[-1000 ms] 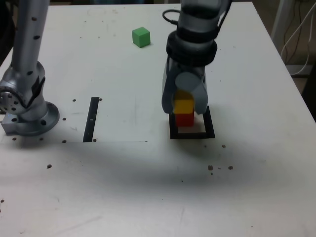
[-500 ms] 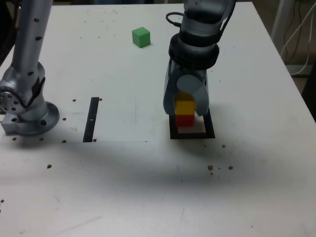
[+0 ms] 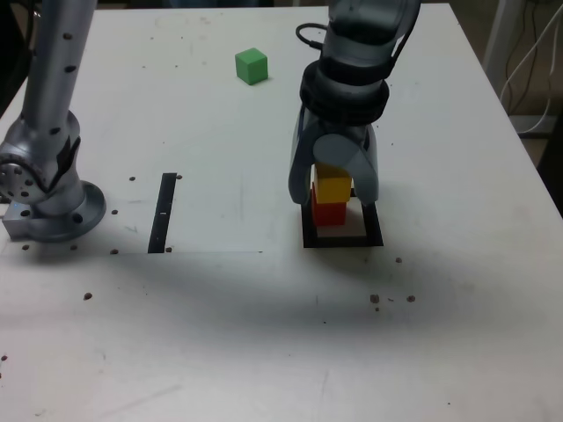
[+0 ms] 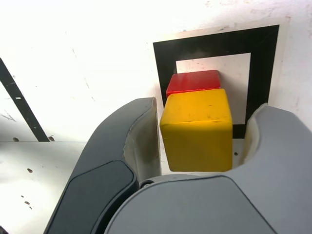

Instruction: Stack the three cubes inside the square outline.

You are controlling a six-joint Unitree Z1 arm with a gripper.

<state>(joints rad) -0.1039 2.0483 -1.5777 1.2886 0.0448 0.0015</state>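
Note:
The yellow cube (image 3: 332,188) sits on the red cube (image 3: 329,214) inside the square outline (image 3: 343,241), right of centre in the exterior view. My gripper (image 3: 333,195) straddles the yellow cube, open. In the wrist view the yellow cube (image 4: 197,129) stands between the jaws of the gripper (image 4: 202,117). There is a clear gap to one finger, while the other finger (image 4: 134,141) is close beside the cube. The red cube (image 4: 193,81) peeks out beneath it, within the square outline (image 4: 165,63). The green cube (image 3: 252,66) lies alone at the far side of the table.
A thin black strip (image 3: 164,213) lies on the table toward the exterior view's left, also seen as the strip (image 4: 14,97) in the wrist view. The arm's base (image 3: 48,198) stands at the left edge. Cables hang off the far right.
The jaws have spread apart and let go of the yellow cube, which stays on the red one. The arm has hardly shifted.

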